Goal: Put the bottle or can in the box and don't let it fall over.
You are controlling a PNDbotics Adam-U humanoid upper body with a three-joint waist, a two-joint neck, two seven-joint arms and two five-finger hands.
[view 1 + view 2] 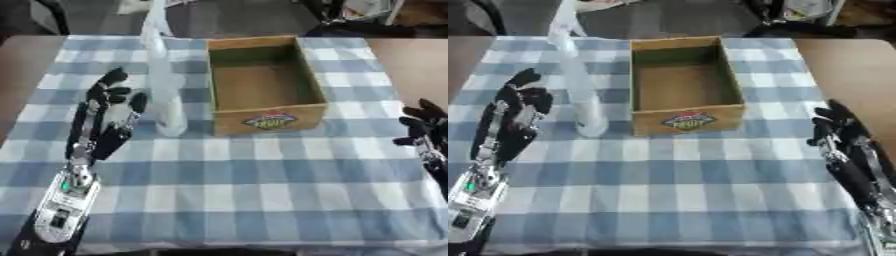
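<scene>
A tall clear plastic bottle (164, 80) stands upright on the blue checked cloth, just left of an open wooden box (262, 82) with a coloured label on its front. The box holds nothing. My left hand (109, 112) is open with its fingers curved, close beside the bottle on its left; I cannot tell whether it touches the bottle. My right hand (837, 132) rests open near the right edge, well apart from the box.
The blue and white checked cloth (262, 175) covers a brown table (850, 65) whose bare top shows at the right and left. Dark chairs and clutter stand beyond the far edge.
</scene>
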